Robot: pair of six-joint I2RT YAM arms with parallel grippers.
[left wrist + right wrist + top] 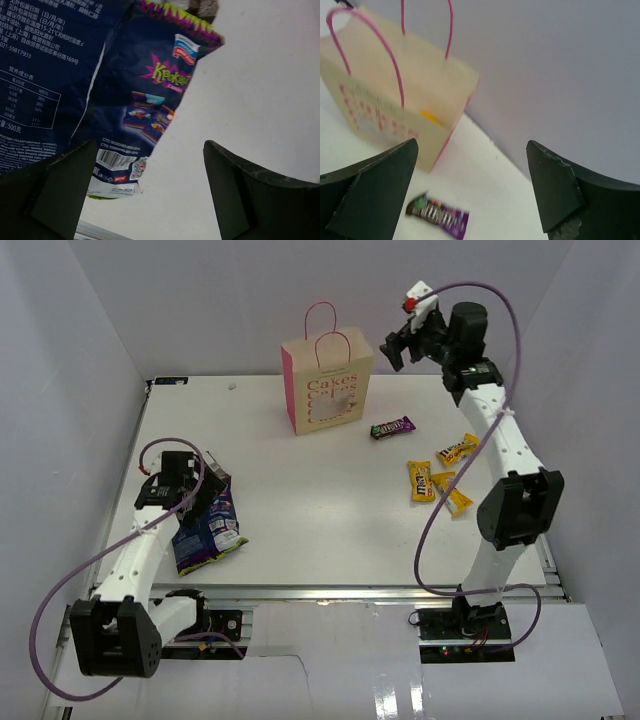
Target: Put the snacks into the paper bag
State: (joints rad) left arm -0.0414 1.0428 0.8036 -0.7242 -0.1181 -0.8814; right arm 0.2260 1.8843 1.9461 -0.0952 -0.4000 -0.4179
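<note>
We see a white desk (330, 530) closed in by pale walls (200, 300) on three sides. A metal rail (330, 592) runs along its near edge, and a small pale speck (232, 387) lies near its far-left corner.

chip bag (145, 75): glossy crinkly foil-plastic. paper bag (330, 380): matt kraft paper, thin pink cord handles. candy bar (437, 216): shiny wrapper. table (330, 530): smooth matt white.

"Cakes" in stacked pink rows on paper bag (327, 380). Chip bag (75, 75): Chinese print, "021-59817933", "169号", "NRV%" table, "500克". Yellow-green logo reads roughly "Krokant". Barcode and QR code near its lower edge. Candy bar (437, 216) lettering too blurred.
</note>
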